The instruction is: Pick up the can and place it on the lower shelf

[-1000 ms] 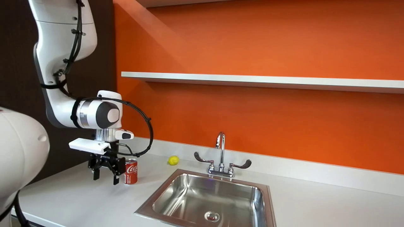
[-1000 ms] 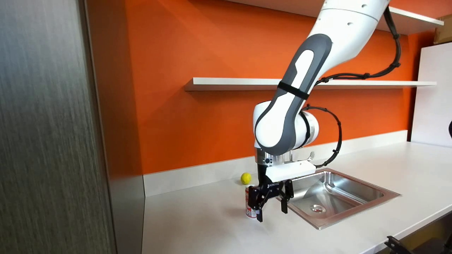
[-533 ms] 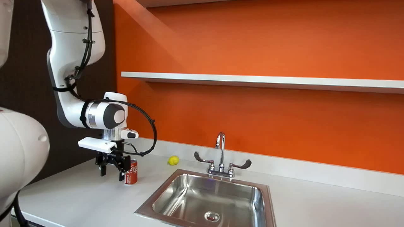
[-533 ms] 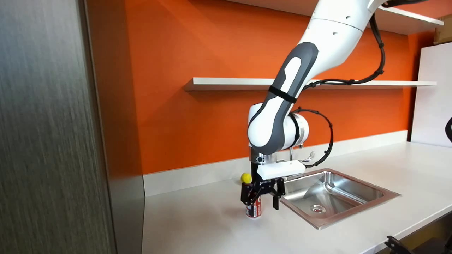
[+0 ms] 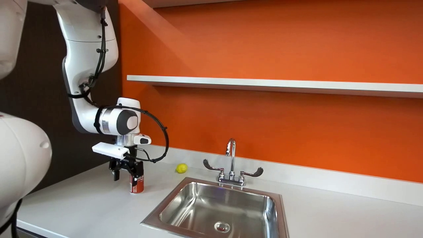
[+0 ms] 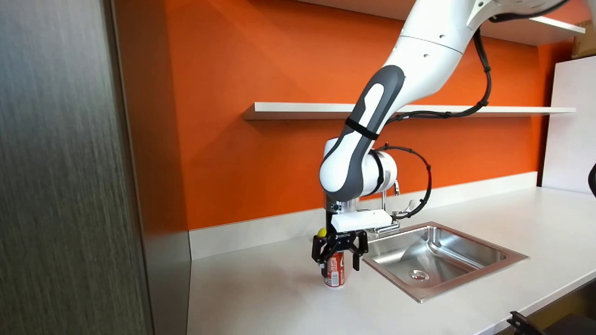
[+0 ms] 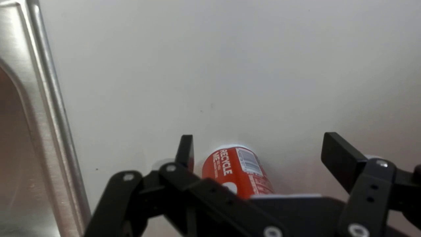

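Gripper (image 7: 257, 144) is hanging wide by the can (image 7: 241, 174), not sure it's touching; only wrist view's showing readable RECYCLE lettering (image 7: 225, 162).

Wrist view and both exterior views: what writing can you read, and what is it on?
"RECYCLE ME": on the can, wrist view.
Too small to read: the finer print around it and beside the barcode.
Too blurred: the can's markings in both exterior views.
Too small: white lettering on the gripper, in an exterior view.
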You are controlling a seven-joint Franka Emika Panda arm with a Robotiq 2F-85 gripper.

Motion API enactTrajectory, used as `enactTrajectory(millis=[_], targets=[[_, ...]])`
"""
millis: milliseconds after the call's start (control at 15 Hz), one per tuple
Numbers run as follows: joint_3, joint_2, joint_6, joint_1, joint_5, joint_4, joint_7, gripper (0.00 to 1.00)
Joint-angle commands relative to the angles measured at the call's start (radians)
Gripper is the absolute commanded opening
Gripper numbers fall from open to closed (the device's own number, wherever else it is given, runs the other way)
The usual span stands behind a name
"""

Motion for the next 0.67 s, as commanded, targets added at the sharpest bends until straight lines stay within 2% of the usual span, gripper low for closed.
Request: enactTrajectory(millis=[0,267,600], targets=[[0.015,0.027,0.037,-0.016,0.07,0.026,-0.011,1.0],[0.027,0.027,0.17,-0.025,0.164,-0.005,-0.02,1.0],[-0.021,0.033,0.284,0.01,0.117,-0.04,0.019,1.0]])
